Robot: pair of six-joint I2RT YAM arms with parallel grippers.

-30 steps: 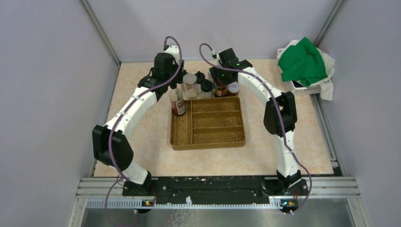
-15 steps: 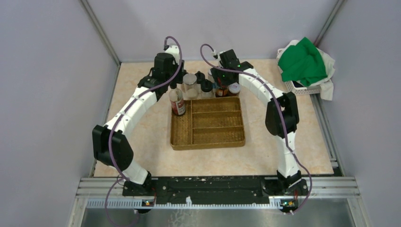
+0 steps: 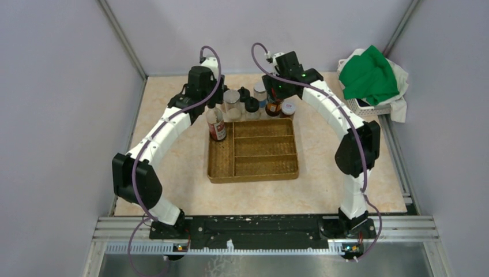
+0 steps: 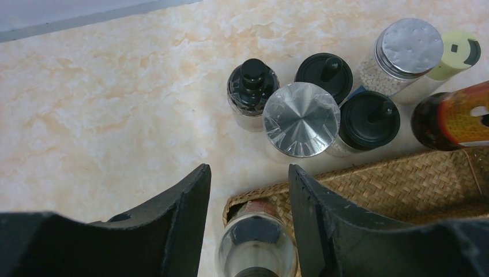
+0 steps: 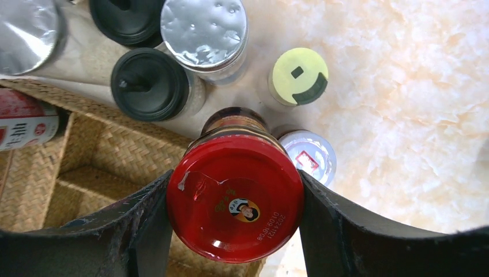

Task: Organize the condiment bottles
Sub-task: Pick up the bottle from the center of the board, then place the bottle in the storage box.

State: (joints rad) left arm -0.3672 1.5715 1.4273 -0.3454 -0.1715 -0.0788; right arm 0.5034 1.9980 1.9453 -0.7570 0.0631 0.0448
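**Gripping the red-lidded jar beside the tray's far rim**

Right gripper (image 5: 235, 183) is clamped on the red-lidded jar (image 5: 233, 222), one finger pressed to each side of the lid. The jar sits in the cluster just beyond the woven divided tray (image 5: 86, 151). A small white-capped jar (image 5: 308, 154) is close against it, and a yellow-green-capped shaker (image 5: 298, 75) is near. Cannot tell if its base is off the table. Left gripper (image 4: 248, 180) is spread wide, holding nothing, above the red-labelled bottle (image 4: 256, 251) standing in the tray's left compartment.

Likely step: carry the jar into the tray. Best lifted straight up clear of its neighbours, kept level, then lowered upright into a right-hand compartment.
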